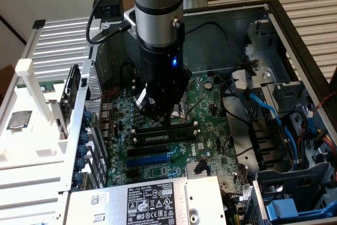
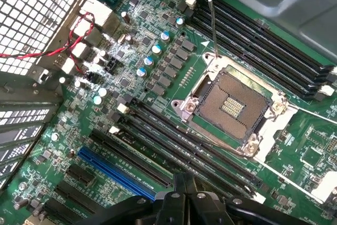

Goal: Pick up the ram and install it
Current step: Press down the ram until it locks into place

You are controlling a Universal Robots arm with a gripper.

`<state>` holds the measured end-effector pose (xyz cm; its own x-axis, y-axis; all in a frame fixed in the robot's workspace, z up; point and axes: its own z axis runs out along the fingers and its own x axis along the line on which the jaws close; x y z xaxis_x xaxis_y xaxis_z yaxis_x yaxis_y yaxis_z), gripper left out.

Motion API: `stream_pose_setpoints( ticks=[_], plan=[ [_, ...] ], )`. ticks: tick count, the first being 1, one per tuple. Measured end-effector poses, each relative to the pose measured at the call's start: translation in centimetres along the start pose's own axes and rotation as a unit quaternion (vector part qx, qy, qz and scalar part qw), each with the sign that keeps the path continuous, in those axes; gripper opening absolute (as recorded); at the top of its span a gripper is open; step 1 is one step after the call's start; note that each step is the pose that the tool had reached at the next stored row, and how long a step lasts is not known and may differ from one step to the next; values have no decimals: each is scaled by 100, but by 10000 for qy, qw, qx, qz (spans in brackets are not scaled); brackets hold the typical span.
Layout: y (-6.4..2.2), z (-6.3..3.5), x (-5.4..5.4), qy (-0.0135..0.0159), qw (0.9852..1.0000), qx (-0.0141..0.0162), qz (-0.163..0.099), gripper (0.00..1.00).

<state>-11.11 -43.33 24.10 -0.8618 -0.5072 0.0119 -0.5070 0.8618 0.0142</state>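
Ram (image 1: pixel 167 136) lies lengthwise along a black slot on the green board (image 1: pixel 210 146), just on the near side of the empty processor socket (image 2: pixel 229 105), apparently seated there; its end clips are hard to judge. Gripper (image 1: pixel 158 110) hangs directly above the stick, fingers closed and, as far as I can tell, holding nothing. That low, centred pose over the slot suits pressing downward. Blue slot (image 1: pixel 150 157) runs parallel, a few rows farther from the socket. Wrist view has the closed fingertips (image 2: pixel 185 189) over the slot rows beside the socket.
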Motion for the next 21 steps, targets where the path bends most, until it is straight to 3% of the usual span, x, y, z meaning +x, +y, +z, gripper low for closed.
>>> stream_pose_setpoints(
  ticks=[1, 5, 10, 21],
  plan=[
    [0, 0, 0, -1, 9998, 0, 176, 10],
    [0, 0, 0, -3, 9990, -1, 445, 10],
    [1, 0, 1, -6, 9969, -1, 787, 10],
    [0, 0, 1, -10, 9875, 4, 1579, 10]
  ],
)
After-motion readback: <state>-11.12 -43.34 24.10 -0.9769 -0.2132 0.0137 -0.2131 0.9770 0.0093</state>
